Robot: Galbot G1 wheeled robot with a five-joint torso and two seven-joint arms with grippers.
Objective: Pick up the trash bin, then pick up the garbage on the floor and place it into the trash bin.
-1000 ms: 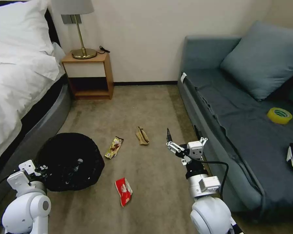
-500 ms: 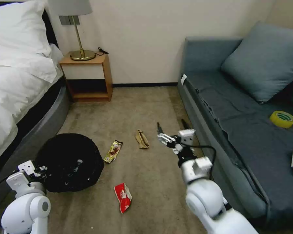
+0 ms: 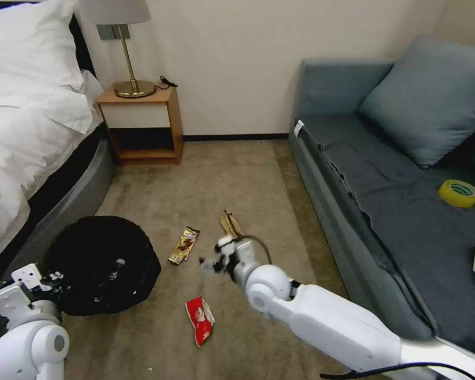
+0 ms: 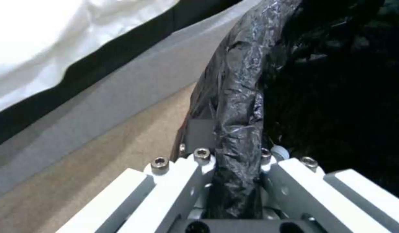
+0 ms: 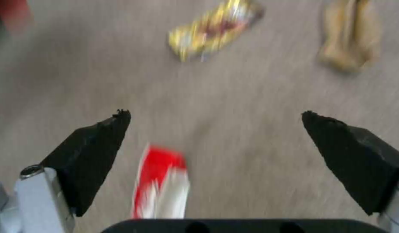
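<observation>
The trash bin [image 3: 103, 264] is seen on the carpet beside the bed [image 3: 31, 132], and it is covered by a crinkled black bag, so only a bit of its red side can be seen. A small clear bottle [image 3: 119, 264] is seen inside it. The rim of the bin, wrapped in the black bag [image 4: 238, 129], is clamped between the jaws of the left gripper [image 3: 45, 277] at the side nearest the bed. Three pieces of garbage are left on the floor: a red snack packet [image 3: 200, 319], a brown-gold candy wrapper [image 3: 183, 245] and a crumpled tan scrap [image 3: 230, 224]. The right gripper [image 3: 214, 261] is held out low over the carpet between the candy wrapper and the red packet, and its black jaws are spread wide apart with nothing in them. In the right wrist view the red packet [image 5: 160, 184] is seen on the carpet between the two black fingers [image 5: 96, 152]. A grey sofa [image 3: 385, 200] is placed on the right, with a yellow tape roll [image 3: 459, 193] on its seat. A wooden nightstand [image 3: 140, 124] with a lamp [image 3: 126, 53] is set by the wall. The writing on the packets cannot be read.
</observation>
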